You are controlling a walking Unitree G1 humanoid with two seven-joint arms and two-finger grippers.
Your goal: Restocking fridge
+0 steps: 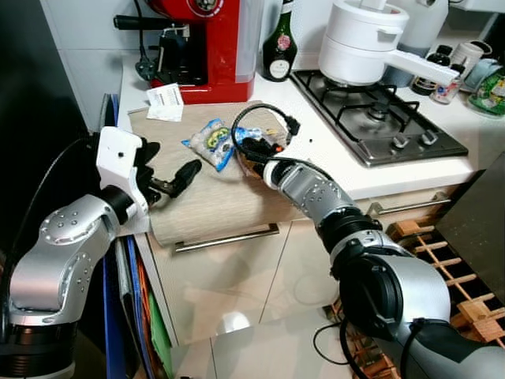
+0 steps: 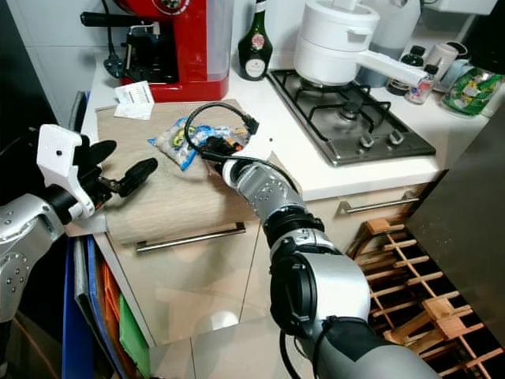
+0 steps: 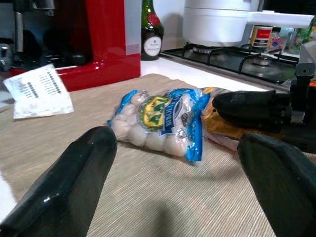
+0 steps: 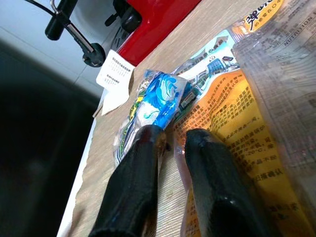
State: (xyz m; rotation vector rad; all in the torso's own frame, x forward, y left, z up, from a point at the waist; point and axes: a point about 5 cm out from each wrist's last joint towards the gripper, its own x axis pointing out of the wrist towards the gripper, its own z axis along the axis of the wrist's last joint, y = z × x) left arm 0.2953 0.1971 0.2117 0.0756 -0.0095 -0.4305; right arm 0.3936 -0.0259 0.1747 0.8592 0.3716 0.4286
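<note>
A: Looking at the bench (image 1: 237,201), I think the restocking is only at its beginning. The blue packet of white balls (image 1: 210,140) lies flat on the woven mat (image 1: 213,197), and the orange packet (image 4: 232,128) lies touching it, on the side toward the hob.

B: And the claws?

A: The right claw (image 4: 173,140) is low on the mat, at the place where the two packets meet. Its fingers (image 4: 140,168) are nearly together, with a narrow gap. One finger tip touches the blue end of the first packet. I cannot say for sure that it pinches anything.

B: The left one?

A: The left claw (image 1: 170,180) hovers at the near-left part of the mat, fingers spread wide, apart from the blue packet. It carries nothing.

B: So what is done?

A: As far as I can judge, nothing is lifted yet. Both packets must be picked up and brought to the fridge. The red coffee machine (image 1: 201,39), the green bottle (image 1: 279,43) and the white pot (image 1: 363,39) stand behind, away from the work.
</note>
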